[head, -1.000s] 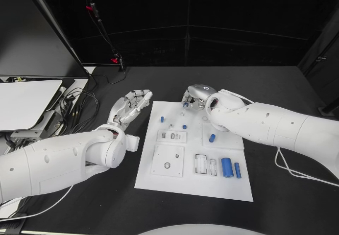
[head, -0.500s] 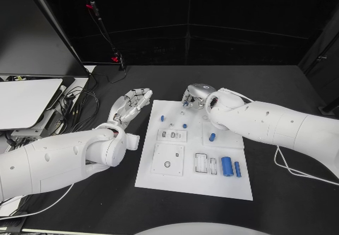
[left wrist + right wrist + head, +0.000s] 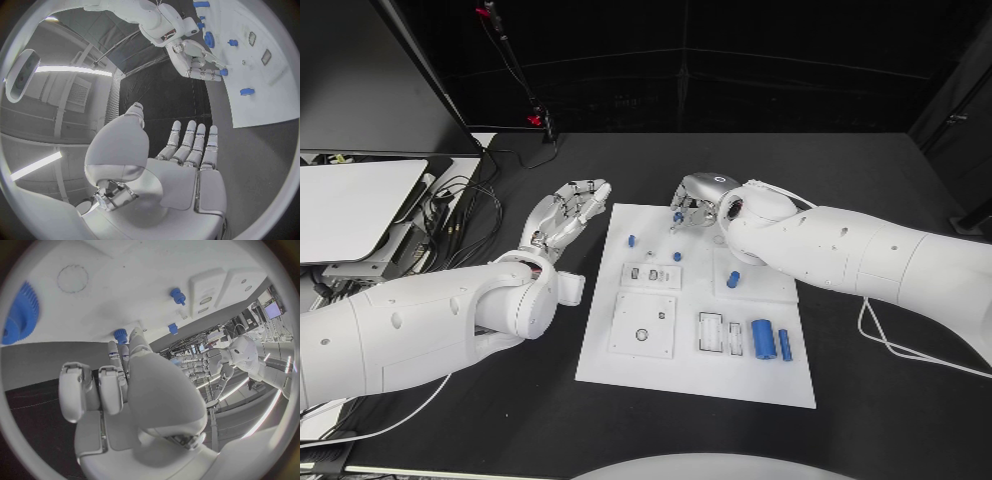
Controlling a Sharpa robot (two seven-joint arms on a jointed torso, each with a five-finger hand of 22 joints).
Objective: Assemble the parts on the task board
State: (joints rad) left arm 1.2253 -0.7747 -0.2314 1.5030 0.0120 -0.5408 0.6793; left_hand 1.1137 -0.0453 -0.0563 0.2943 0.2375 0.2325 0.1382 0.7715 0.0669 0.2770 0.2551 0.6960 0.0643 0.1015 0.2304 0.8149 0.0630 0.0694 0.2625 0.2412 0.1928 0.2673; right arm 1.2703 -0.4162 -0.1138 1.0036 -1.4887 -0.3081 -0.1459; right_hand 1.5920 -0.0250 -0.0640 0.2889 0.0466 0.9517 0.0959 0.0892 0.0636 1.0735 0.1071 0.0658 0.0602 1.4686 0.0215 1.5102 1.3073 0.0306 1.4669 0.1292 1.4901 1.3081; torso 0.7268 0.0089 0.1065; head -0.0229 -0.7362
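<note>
Left hand (image 3: 568, 215) lies flat with fingers spread, holding nothing, just beside the task board (image 3: 697, 375). Right of it, I see the right hand (image 3: 698, 200) pinching a small blue part (image 3: 120, 334) at the board's far edge.

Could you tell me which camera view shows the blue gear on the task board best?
The right wrist view: the blue gear lies large on the task board, its toothed rim clear. The head view does not show it, as it is hidden behind the right arm; the left wrist view shows it small and distant.
</note>
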